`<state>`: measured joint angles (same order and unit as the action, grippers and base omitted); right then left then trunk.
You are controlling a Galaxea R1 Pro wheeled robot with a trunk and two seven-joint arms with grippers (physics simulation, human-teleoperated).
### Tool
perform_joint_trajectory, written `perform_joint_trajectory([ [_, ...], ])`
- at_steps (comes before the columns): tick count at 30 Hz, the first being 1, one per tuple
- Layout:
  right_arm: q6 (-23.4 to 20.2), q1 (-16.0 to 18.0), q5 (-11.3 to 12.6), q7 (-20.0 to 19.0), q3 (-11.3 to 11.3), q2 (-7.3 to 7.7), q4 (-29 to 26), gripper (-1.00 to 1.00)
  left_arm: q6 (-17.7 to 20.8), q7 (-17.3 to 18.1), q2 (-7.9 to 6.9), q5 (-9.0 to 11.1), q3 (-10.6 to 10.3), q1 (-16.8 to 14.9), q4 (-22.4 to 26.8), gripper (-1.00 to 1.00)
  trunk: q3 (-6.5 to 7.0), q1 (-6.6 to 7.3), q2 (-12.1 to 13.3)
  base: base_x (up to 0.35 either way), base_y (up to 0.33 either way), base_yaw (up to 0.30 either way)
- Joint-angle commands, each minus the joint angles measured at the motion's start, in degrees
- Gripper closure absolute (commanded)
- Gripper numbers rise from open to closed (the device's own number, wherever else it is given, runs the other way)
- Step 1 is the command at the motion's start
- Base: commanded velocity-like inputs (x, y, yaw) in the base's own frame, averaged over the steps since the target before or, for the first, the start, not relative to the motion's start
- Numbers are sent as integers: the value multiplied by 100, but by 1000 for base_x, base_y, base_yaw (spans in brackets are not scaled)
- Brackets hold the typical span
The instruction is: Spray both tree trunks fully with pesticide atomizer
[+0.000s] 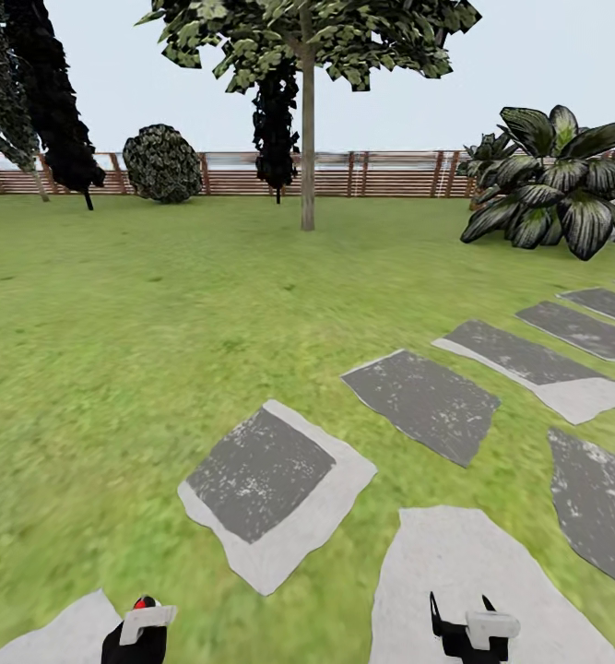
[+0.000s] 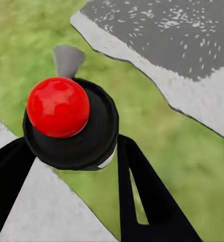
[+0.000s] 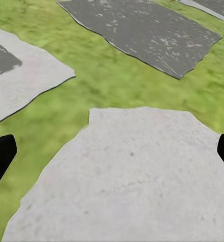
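Here the left tool (image 2: pixel 74 151) grips the atomizer (image 2: pixel 69 123), nozzle forward.

Open lawn (image 1: pixel 159 304) ahead; a lone tree trunk (image 1: pixel 307 157) stands far off.

Glossy red plastic-looking cap (image 2: pixel 57 107) on the matt black atomizer (image 2: pixel 71 126); rough speckled stone slabs (image 1: pixel 261 493); slatted wooden fence (image 1: pixel 390 174)

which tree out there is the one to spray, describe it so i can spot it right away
Look to the brown slat fence across the back of the lawn. Just before it, near the middle, stands a tall tree alone on the grass. Its bare, pale, straight trunk under a mottled green crown distinguishes it from the black conifers and round bush further left.
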<state>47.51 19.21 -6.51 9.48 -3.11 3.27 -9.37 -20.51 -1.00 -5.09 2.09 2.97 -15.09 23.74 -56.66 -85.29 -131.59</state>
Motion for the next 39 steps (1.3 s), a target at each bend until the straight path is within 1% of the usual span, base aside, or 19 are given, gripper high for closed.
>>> perform_joint_trajectory([
  [1, 12, 4, -61, 28, -32, -2, 7, -100, -18, -6, -1, 20, -7, -2, -1, 100, -5, -2, -2, 339, 0, 0],
  [39, 12, 4, -59, 28, -32, -2, 5, -100, -24, -8, -1, 27, -7, -3, -1, 100, -5, -2, -2, 339, 0, 0],
])
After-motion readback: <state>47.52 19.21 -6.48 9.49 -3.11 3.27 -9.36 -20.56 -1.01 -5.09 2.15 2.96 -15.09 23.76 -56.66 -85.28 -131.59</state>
